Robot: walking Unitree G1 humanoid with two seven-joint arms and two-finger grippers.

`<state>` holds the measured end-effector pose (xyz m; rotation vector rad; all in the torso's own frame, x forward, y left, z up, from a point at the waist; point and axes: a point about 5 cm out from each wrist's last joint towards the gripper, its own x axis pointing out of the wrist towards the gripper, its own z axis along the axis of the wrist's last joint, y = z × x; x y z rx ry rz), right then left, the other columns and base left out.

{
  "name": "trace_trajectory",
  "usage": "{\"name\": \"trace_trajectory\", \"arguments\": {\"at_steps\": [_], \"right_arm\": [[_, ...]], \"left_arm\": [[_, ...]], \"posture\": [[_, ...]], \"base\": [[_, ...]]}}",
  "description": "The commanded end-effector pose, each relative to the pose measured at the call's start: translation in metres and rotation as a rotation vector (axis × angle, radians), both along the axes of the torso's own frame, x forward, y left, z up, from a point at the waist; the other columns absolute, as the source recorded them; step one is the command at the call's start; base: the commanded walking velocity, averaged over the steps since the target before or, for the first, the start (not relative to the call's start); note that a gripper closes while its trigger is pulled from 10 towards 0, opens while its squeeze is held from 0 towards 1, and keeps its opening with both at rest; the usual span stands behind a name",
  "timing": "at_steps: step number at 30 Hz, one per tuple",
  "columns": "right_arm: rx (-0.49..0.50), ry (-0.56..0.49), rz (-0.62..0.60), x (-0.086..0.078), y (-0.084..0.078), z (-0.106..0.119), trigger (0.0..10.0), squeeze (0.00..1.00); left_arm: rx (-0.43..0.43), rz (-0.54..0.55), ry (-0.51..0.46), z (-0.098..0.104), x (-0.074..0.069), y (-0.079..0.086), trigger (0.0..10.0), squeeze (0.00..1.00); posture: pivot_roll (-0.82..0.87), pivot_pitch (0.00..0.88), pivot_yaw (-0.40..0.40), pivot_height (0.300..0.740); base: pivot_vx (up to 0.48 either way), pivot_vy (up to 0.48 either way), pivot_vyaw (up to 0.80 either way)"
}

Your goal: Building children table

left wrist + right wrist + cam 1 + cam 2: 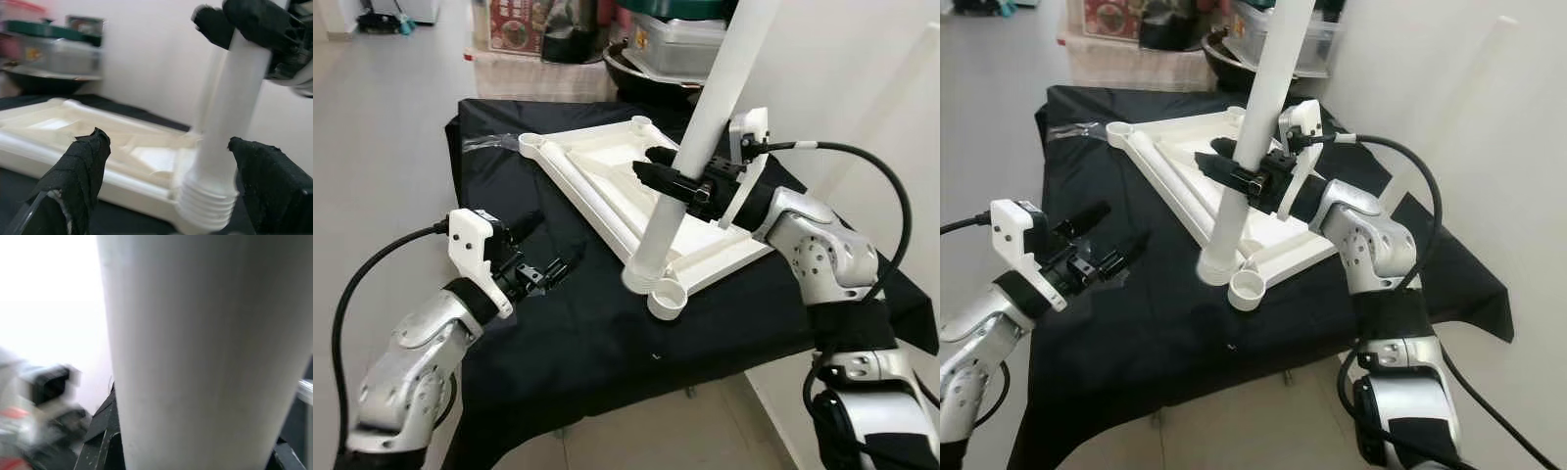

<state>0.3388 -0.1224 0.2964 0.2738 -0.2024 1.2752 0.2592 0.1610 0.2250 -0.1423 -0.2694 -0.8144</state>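
A white plastic table top [607, 171] lies upside down on the black-draped table [568, 343]. A white table leg [705, 127] is held tilted, its threaded foot beside a corner socket [646, 277] of the top. My right gripper [671, 181] is shut on the leg about midway up. My left gripper [556, 250] hovers open over the cloth, left of the leg's foot. In the left wrist view the leg [230, 122] rises between the two fingertips [83, 161], further off. The leg [205, 352] sits close up in the right wrist view.
Storage boxes and a dark bowl [651, 59] stand behind the table. A white wall [862, 78] runs along the right side. Light floor [382, 147] lies to the left. The table's front edge [636, 392] is close to my body.
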Motion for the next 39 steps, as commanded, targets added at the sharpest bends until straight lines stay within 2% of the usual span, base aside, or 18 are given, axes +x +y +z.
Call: {"name": "trace_trajectory", "arguments": {"at_steps": [1, 2, 3, 4, 7, 11, 13, 14, 16, 20, 22, 25, 33, 34, 35, 36, 38, 39], "right_arm": [[0.061, 0.019, 0.1, -0.003, 0.001, 0.006, 0.0, 0.0], [0.061, 0.019, 0.1, -0.003, 0.001, 0.006, 0.0, 0.0], [0.082, 0.026, 0.183, -0.007, 0.008, 0.007, 0.0, 0.0], [0.082, 0.026, 0.183, -0.007, 0.008, 0.007, 0.0, 0.0], [0.169, 0.087, 0.478, -0.022, 0.025, 0.016, 0.0, 0.0], [0.183, 0.1, 0.576, -0.027, 0.03, 0.018, 0.0, 0.0], [0.202, 0.1, 0.662, -0.033, 0.041, 0.019, 0.0, 0.0], [0.202, 0.1, 0.662, -0.033, 0.041, 0.019, 0.0, 0.0], [0.212, 0.1, 0.7, -0.035, 0.048, 0.021, 0.0, 0.0], [0.22, 0.097, 0.712, -0.035, 0.051, 0.022, 0.0, 0.0], [0.223, 0.095, 0.734, -0.036, 0.057, 0.021, 0.0, 0.0], [0.213, 0.091, 0.749, -0.037, 0.061, 0.02, 0.0, 0.0], [0.144, 0.057, 0.81, -0.048, 0.067, 0.015, 0.0, 0.0], [0.133, 0.046, 0.817, -0.05, 0.067, 0.014, 0.0, 0.0], [0.133, 0.046, 0.817, -0.05, 0.067, 0.014, 0.0, 0.0], [0.113, 0.017, 0.827, -0.053, 0.068, 0.013, 0.0, 0.0], [0.106, 0.007, 0.83, -0.054, 0.068, 0.013, 0.0, 0.0], [0.097, -0.009, 0.833, -0.055, 0.068, 0.013, 0.0, 0.0]], "left_arm": [[0.007, -0.118, 0.006, 0.005, -0.006, -0.005, 10.0, 0.0], [0.007, -0.118, 0.006, 0.005, -0.006, -0.005, 10.0, 0.0], [0.021, -0.195, 0.007, 0.009, -0.01, -0.006, 10.0, 0.0], [0.021, -0.195, 0.007, 0.009, -0.01, -0.006, 10.0, 0.0], [0.138, -0.385, 0.032, 0.009, -0.02, -0.011, 10.0, 0.0], [0.177, -0.432, 0.053, 0.006, -0.021, -0.011, 10.0, 0.0], [0.199, -0.523, 0.086, 0.003, -0.024, -0.017, 10.0, 0.0], [0.199, -0.523, 0.086, 0.003, -0.024, -0.017, 10.0, 0.0], [0.208, -0.592, 0.111, 0.001, -0.028, -0.023, 10.0, 0.0], [0.21, -0.621, 0.122, 0.001, -0.029, -0.025, 10.0, 0.0], [0.186, -0.691, 0.141, 0.005, -0.032, -0.031, 10.0, 0.0], [0.185, -0.731, 0.152, 0.005, -0.034, -0.034, 10.0, 0.0], [0.183, -0.763, 0.178, 0.002, -0.036, -0.035, 10.0, 0.0], [0.178, -0.766, 0.184, 0.002, -0.036, -0.036, 8.8, 0.0], [0.178, -0.766, 0.184, 0.002, -0.036, -0.036, 8.8, 0.0], [0.176, -0.776, 0.192, 0.001, -0.038, -0.038, 9.6, 0.0], [0.175, -0.781, 0.197, 0.0, -0.038, -0.038, 9.6, 0.0], [0.172, -0.784, 0.203, -0.001, -0.039, -0.038, 6.4, 0.0]], "posture": [[0.14, 0.0, -0.161, 0.74], [0.14, 0.0, -0.161, 0.74], [0.15, 0.0, -0.161, 0.74], [0.15, 0.0, -0.161, 0.74], [0.15, 0.0, -0.157, 0.74], [0.15, 0.0, -0.155, 0.74], [0.15, 0.0, -0.154, 0.74], [0.15, 0.0, -0.154, 0.74], [0.14, 0.0, -0.154, 0.74], [0.14, 0.0, -0.154, 0.74], [0.15, 0.0, -0.151, 0.74], [0.15, 0.0, -0.148, 0.74], [0.15, 0.0, -0.143, 0.74], [0.15, 0.0, -0.143, 0.74], [0.15, 0.0, -0.143, 0.74], [0.14, 0.0, -0.141, 0.74], [0.14, 0.0, -0.141, 0.74], [0.14, 0.0, -0.141, 0.74]], "base": [[0.0, 0.0, 0.0], [0.0, 0.0, 0.0], [0.0, 0.0, 0.0], [0.0, 0.0, 0.0], [0.0, 0.0, 0.0], [0.0, 0.0, 0.0], [0.0, 0.0, 0.0], [0.0, 0.0, 0.0], [0.0, 0.0, 0.0], [0.0, 0.0, 0.0], [0.0, 0.0, 0.0], [0.0, 0.0, 0.0], [0.0, 0.0, 0.0], [0.0, 0.0, 0.0], [0.0, 0.0, 0.0], [0.0, 0.0, 0.0], [0.0, 0.0, 0.0], [0.0, 0.0, 0.0]]}}
